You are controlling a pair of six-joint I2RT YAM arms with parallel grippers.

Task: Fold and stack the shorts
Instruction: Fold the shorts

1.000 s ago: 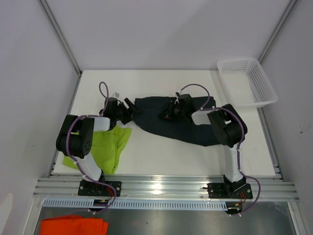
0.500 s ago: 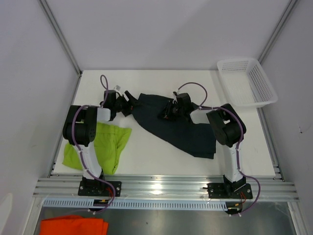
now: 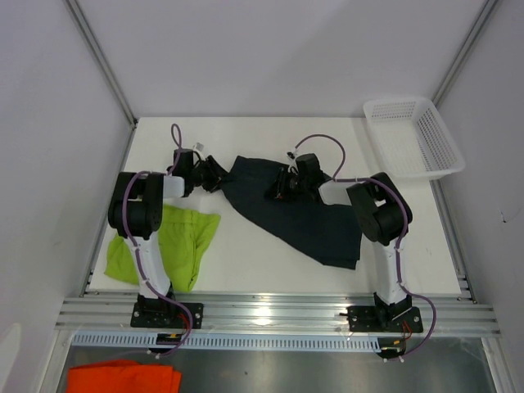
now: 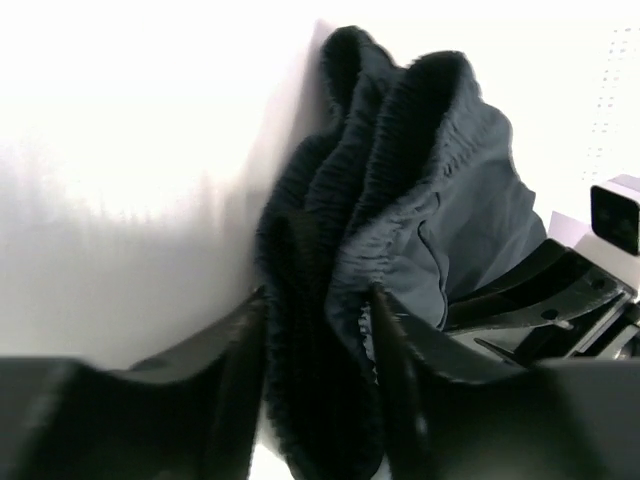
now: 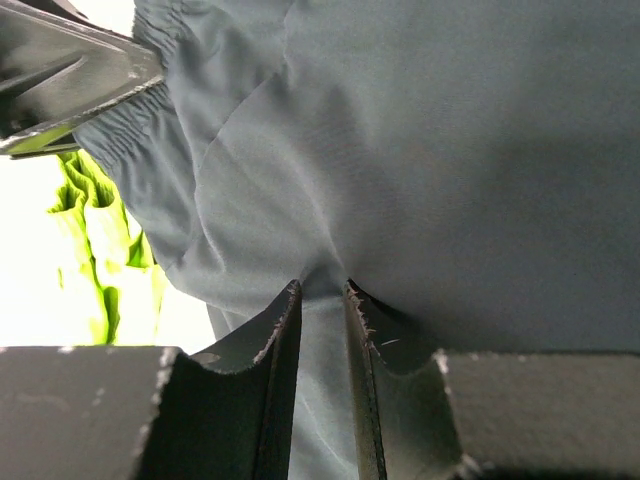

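Tabletop [image 3: 270,139]: left arm [image 3: 135,213], right arm [image 3: 378,214] reach navy shorts [image 3: 307,219].

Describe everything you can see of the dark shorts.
The dark shorts are soft navy-charcoal fabric with a ribbed elastic waistband. They lie rumpled and partly spread across the middle of the table, one end trailing toward the near edge. At the left end, the bunched waistband fills the gap between the left gripper's fingers. The right gripper is slightly open on the smooth cloth mid-panel. The green shorts lie apart from them.
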